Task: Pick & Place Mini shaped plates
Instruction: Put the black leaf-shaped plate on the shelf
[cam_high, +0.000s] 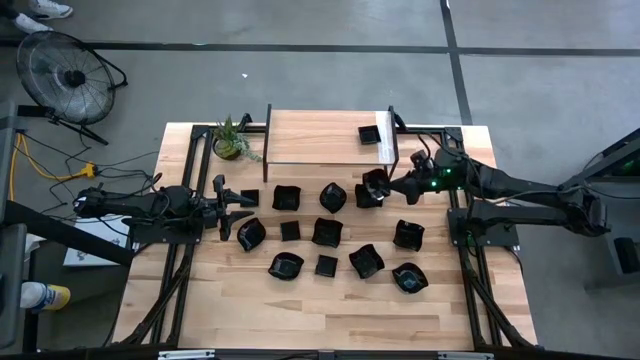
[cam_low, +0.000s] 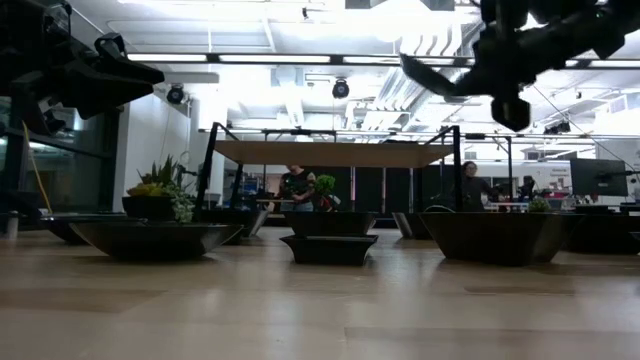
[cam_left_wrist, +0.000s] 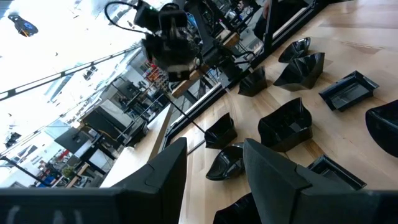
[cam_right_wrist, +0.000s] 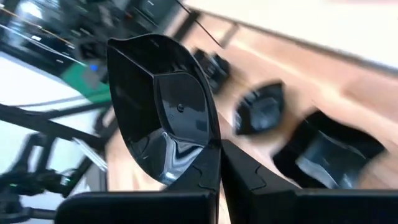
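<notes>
Right hand (cam_high: 388, 186) is pinched tight on the rim of one glossy black plate (cam_right_wrist: 163, 106), carrying it clear of the desk (cam_high: 300, 310) just beside the raised wooden shelf (cam_high: 320, 135), where a square plate (cam_high: 369, 134) already sits. Left hand (cam_high: 222, 208) waits low at the desk's left side with its fingers (cam_left_wrist: 273, 171) partly open and nothing between them. Across the middle of the desk lie the other mini shaped plates (cam_high: 326, 231), about a dozen, loosely in rows and mostly apart from one another. A small potted plant (cam_high: 231, 142) stands by the shelf's left end. Judging by the sheen, these plates are stiff, light and slippery, probably chip-prone. An edge grip on the upturned rim suits them best, set down gently.
</notes>
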